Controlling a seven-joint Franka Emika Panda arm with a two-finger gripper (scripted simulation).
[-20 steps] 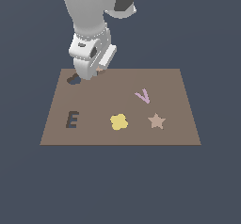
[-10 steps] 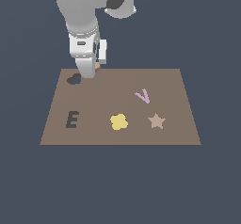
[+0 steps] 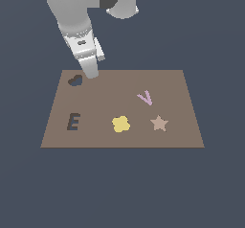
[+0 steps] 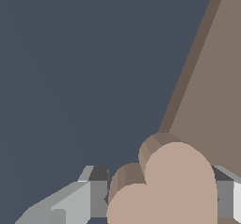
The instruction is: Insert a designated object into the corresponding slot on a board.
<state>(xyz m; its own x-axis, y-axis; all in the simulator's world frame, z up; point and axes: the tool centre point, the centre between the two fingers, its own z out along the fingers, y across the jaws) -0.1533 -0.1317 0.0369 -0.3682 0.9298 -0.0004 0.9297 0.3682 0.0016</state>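
We see the grey-white gripper (image 3: 91,74) low over the far edge of the flat rectangular brown board (image 3: 167,85). In the wrist view its grey fingers (image 4: 96,197) sit on either side of the small flat pinkish-tan heart-shaped piece (image 4: 172,190), pinching it between them. In the exterior view we can't make the piece out; the fingertips hide it.

The dark navy heart-shaped slot (image 3: 75,81) lies just beside the fingertips, towards the exterior view's left; it shows open, with the piece not in it.

Nearer the camera than the fingers, on the board: dark E-shaped recess (image 3: 72,122), yellow flower-like blob (image 3: 121,124), tan five-pointed star (image 3: 159,123) and lilac V (image 3: 145,97), all well apart from the gripper. In the wrist view the board edge runs just past the held piece.
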